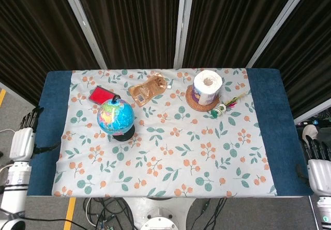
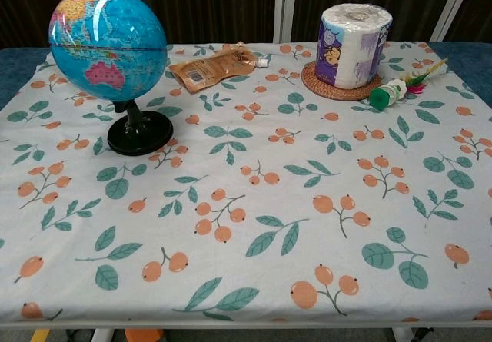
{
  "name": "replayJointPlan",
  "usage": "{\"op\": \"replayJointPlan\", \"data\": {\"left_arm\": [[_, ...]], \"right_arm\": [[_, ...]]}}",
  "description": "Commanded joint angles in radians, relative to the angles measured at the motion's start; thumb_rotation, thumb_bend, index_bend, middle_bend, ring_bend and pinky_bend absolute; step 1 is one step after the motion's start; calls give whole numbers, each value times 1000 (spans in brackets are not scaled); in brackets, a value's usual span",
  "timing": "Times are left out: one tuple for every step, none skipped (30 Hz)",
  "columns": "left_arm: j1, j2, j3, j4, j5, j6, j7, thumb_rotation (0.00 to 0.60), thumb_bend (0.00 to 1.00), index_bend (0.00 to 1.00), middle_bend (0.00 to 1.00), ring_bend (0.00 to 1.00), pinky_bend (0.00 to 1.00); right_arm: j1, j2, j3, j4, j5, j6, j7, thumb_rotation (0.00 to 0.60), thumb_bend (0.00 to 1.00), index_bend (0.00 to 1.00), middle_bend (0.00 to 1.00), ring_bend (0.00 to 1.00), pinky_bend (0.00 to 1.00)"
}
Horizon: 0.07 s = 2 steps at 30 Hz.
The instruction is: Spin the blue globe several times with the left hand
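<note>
Well right of fingers (image 1: 32, 118) — globe (image 1: 115, 117).

No readable text in either view. Blue globe (image 2: 108, 41) near desk's left edge: coloured map patches, lettering too small to read. Brown pouch (image 2: 211, 66) near far edge: dark label block, print illegible. Toilet-paper roll (image 2: 353, 44) on woven coaster toward far right corner: purple wrapper with printed figures, no legible brand. Red flat item (image 1: 102, 94) behind globe: no visible marking.
</note>
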Motion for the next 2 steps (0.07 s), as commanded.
{"op": "replayJointPlan", "data": {"left_arm": [[77,48,137,75,176,108,87,600,0,18,0,0,0],[84,58,152,67,197,116,105,600,0,18,0,0,0]], "right_arm": [[-1,-11,-9,3,-9,-2,-6,600,379,0,0,0,0],[-2,-15,-11,4,-12,0,-9,600,379,0,0,0,0]]}}
